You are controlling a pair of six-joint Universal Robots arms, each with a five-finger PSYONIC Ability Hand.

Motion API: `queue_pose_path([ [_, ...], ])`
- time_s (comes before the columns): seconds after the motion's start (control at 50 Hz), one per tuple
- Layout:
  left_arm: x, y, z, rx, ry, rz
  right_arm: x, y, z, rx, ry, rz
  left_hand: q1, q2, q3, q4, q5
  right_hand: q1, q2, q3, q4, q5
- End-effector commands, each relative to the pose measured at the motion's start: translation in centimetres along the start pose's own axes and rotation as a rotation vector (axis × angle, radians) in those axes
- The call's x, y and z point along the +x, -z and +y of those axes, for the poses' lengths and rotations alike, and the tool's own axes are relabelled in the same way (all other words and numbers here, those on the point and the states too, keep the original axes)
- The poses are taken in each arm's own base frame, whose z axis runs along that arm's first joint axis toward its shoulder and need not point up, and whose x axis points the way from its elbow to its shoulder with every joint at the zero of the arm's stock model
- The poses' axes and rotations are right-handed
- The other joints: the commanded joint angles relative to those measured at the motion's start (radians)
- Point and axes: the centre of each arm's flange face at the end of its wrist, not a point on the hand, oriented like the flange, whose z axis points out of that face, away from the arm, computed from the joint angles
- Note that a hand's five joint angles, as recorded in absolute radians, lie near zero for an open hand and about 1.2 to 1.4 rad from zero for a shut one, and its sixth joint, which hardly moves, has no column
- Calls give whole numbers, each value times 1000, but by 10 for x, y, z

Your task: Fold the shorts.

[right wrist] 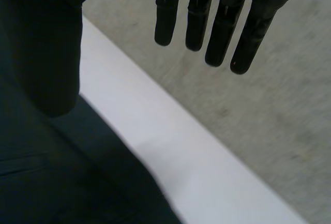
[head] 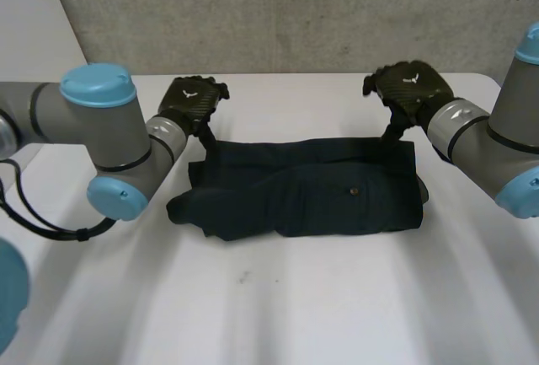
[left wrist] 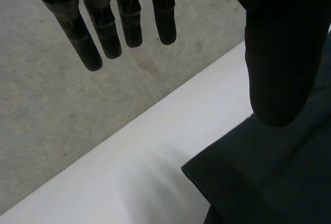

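Shorts (head: pixel 312 188) lie on the table (head: pixel 337 306), left hand (head: pixel 195 98) at their 10 o'clock corner, right hand (head: pixel 411 87) at 2 o'clock, both spread wide, probably to take the far edge.

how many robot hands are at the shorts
2. The left hand is at the far left corner of the shorts; the right hand is at the far right corner. Both are open.

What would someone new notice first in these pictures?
The dark shorts lie across the middle of the white table, a small button showing on top. The black left hand and right hand are at the far corners, one each, fingers straight and open.
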Motion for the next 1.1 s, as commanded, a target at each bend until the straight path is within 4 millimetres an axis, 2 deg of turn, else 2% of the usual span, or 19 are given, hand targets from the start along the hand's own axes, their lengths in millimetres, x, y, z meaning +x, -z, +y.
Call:
queue_pose_path([
  [0.02, 1, -20, 25, -27, 4, 51, -7, 5, 20, -129, -105, -87, 66, 84, 78, 88, 94, 173, 106, 107, 107, 126],
  [0.08, -1, -27, 38, -41, 6, 68, -10, 11, 24, -177, -123, -105, 75, 93, 87, 97, 103, 156, 89, 89, 90, 108],
  [0.18, -1, -35, 48, -41, -8, 64, -13, 25, 49, -289, -169, -114, 95, 113, 108, 117, 124, 159, 91, 92, 93, 111],
  [0.26, -4, -41, 56, -42, -22, 56, -14, 38, 59, -314, -179, -107, 219, 236, 231, 241, 247, 153, 86, 86, 87, 105],
  [0.34, -3, -45, 60, -39, -27, 57, -17, 46, 71, -317, -176, -95, 453, 471, 465, 475, 481, 153, 86, 86, 87, 105],
  [0.42, -4, -46, 62, -41, -28, 48, -18, 53, 76, -292, -168, -73, 802, 820, 814, 824, 830, 159, 91, 92, 93, 111],
  [0.44, -5, -47, 62, -36, -30, 36, -18, 54, 76, -283, -165, -68, 986, 1004, 998, 1008, 1014, 162, 94, 95, 96, 114],
  [0.46, -6, -48, 61, -35, -31, 26, -18, 56, 76, -275, -162, -65, 1011, 1029, 1023, 1033, 1039, 165, 97, 98, 99, 117],
  [0.56, -21, -55, 57, -31, -41, -108, -22, 63, 82, -241, -145, -41, 1011, 1029, 1023, 1033, 1039, 179, 112, 112, 113, 132],
  [0.66, -40, -58, 57, -51, -127, -226, -26, 69, 84, -229, -140, -35, 1011, 1029, 1023, 1033, 1039, 179, 112, 112, 113, 132],
  [0.78, -42, -56, 61, -84, -223, -250, -30, 73, 88, -234, -139, -42, 1011, 1029, 1023, 1033, 1039, 176, 109, 110, 110, 129],
  [0.88, -34, -53, 66, -105, -226, -227, -29, 70, 88, -203, -104, -43, 1011, 1029, 1023, 1033, 1039, 179, 112, 112, 113, 132],
  [0.94, -27, -49, 72, -126, -228, -205, -28, 67, 86, -173, -82, -35, 250, 268, 263, 273, 279, 179, 112, 112, 113, 132],
  [0.98, -21, -46, 68, -122, -226, -195, -28, 65, 85, -158, -74, -31, -39, -21, -26, -16, -10, 179, 112, 112, 113, 132],
  [1.1, -16, -39, 47, -98, -227, -190, -24, 57, 83, -103, -28, -14, -131, -113, -118, -109, -102, 179, 112, 112, 113, 132],
])
